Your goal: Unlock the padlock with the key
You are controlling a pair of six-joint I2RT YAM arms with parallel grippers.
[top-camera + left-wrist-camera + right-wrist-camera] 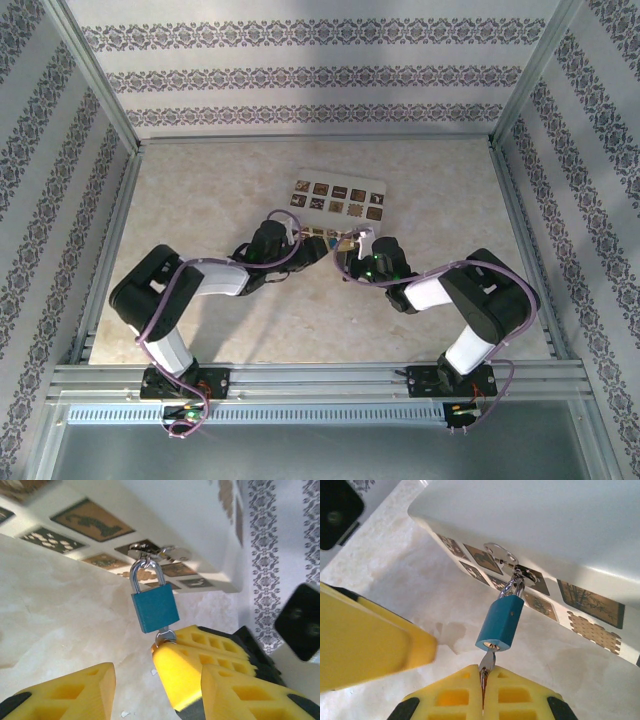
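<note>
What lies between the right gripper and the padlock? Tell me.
The key: its silvery blade runs from the shut right gripper up into the padlock underside, seen in the right wrist view.

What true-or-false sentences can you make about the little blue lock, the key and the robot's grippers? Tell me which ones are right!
1. The padlock is blue with a silvery loop. True.
2. The padlock lies flat on the table. False: it hangs from the metal clasp on the cream box.
3. The right gripper pinches the key. True.
4. The key lies on the table, away from the padlock. False: it is stuck into the bottom of the padlock.
5. The left gripper squeezes the padlock. False: its fingers stand apart and the padlock is not between them.
</note>
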